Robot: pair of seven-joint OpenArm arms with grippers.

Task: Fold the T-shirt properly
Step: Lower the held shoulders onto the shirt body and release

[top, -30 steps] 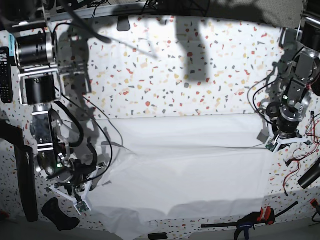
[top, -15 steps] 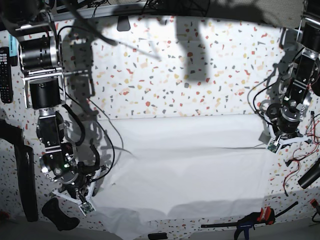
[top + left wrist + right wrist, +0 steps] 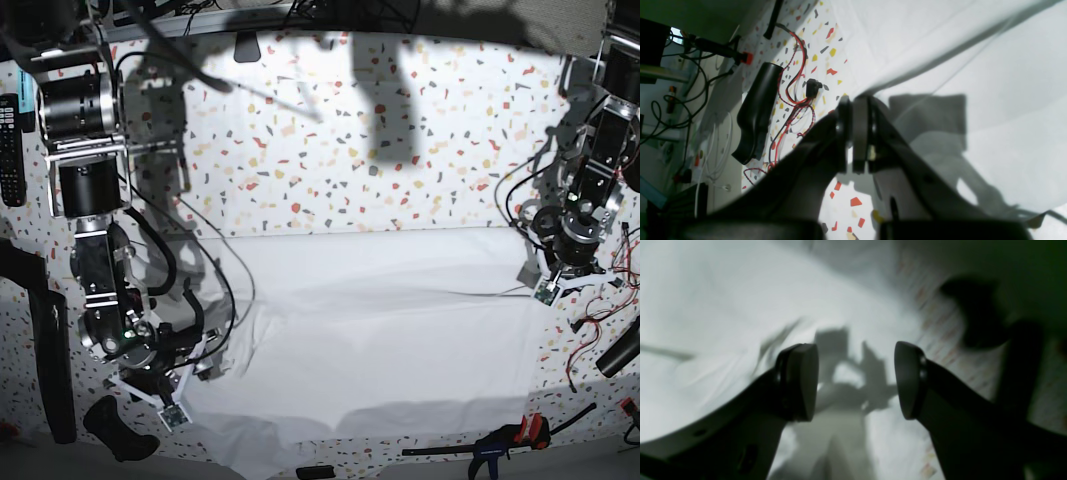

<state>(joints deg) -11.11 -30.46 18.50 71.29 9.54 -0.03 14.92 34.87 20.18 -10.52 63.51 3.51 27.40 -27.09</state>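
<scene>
Base view: T-shirt (image 3: 380, 330) far edge flat

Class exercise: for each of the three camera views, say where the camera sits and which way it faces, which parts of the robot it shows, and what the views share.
Base: overhead, facing down on the terrazzo table; both arms show.
Left wrist: rides the left arm, facing along the shut left pincer at the shirt's edge.
Right wrist: rides the right arm, facing past the open right pincer; blurred.
Shared: all three show the T-shirt.

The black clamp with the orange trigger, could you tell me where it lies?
In the base view, the clamp lies at the bottom right on the table, just below the T-shirt.
</scene>
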